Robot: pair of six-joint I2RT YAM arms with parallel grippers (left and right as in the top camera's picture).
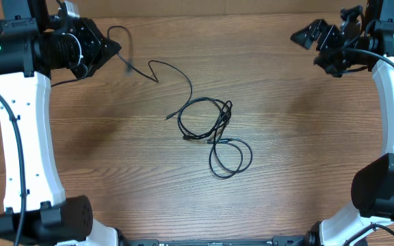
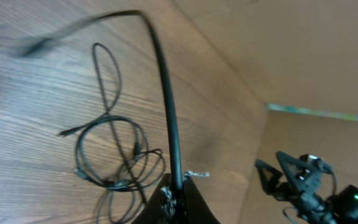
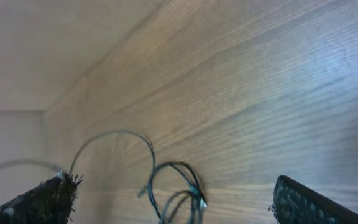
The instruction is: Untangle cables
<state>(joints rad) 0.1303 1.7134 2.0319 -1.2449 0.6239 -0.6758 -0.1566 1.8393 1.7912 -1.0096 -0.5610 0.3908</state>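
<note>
Overhead: the left gripper (image 1: 117, 48) pinches one strand of the cables (image 1: 214, 126), which lie tangled at the middle of the table (image 1: 299, 157). Left wrist: its fingers are clamped on the strand (best drawn slowly, away from the rest). Right wrist: the right gripper (image 3: 173, 186) gapes wide, empty.

No legible text, label or number anywhere
</note>
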